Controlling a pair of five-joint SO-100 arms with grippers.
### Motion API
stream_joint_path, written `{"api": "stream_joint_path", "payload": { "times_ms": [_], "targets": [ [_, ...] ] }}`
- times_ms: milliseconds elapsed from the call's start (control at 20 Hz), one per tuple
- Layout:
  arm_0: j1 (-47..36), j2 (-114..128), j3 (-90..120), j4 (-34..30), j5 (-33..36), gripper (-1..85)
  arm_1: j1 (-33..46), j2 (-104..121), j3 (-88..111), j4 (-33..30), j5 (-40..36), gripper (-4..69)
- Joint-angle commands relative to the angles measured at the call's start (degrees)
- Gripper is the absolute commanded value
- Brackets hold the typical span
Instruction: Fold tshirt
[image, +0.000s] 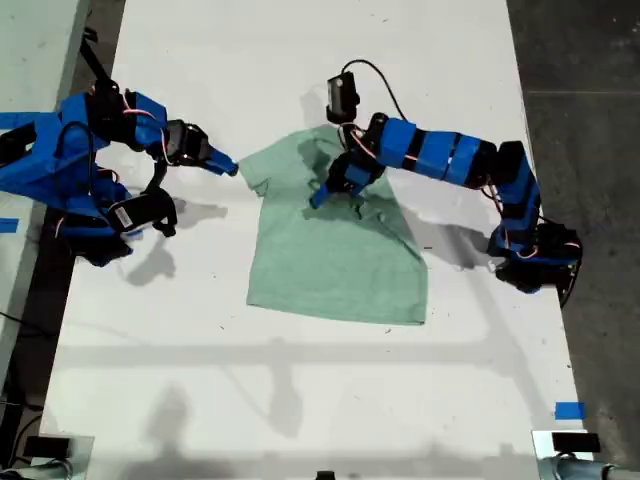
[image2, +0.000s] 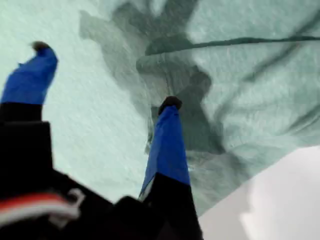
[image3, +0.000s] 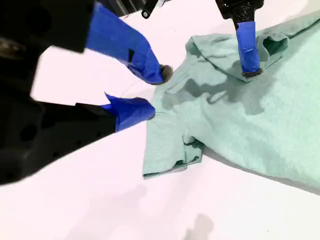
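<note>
Pale mint tshirt (image: 340, 255) spread mid white surface (image: 300, 400), dark floor (image: 590, 90) at the exterior view's right, my first gripper (image: 322, 195) released above its upper part, my second gripper (image: 228, 166) parted beside its sleeve edge.

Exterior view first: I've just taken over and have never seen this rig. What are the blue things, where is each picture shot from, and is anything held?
The blue things are two small robot arms on a white table. The exterior view looks down from above. Each wrist view rides on one arm and looks along its pincer. A pale green tshirt lies spread on the table, rumpled near the collar. My first pincer, on the arm at the exterior view's right, is open over the tshirt's upper part. My second pincer, at the exterior view's left, is open at a sleeve's edge. Nothing is held.
</note>
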Motion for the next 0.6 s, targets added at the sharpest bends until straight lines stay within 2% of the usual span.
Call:
{"api": "stream_joint_path", "payload": {
  "times_ms": [0,150,250,400,550],
  "targets": [
    [0.88,1.85,-0.53,-1.32,-1.05,9.5,-0.44,12.22,-0.53,5.01,-0.26,40.5],
    [-1.32,1.41,-2.9,1.23,-0.53,11.7,-0.18,28.39,9.32,12.74,0.44,35.5],
    [-3.78,-1.76,-5.98,3.87,1.32,13.4,-1.41,37.79,15.38,14.85,1.23,34.0],
    [-8.61,-10.46,-7.56,3.08,5.27,17.3,-3.34,47.72,23.99,14.5,3.34,32.8],
    [-13.97,-22.68,-7.73,-0.79,8.79,19.3,-4.83,52.47,30.59,12.39,4.92,31.9]
  ]
}}
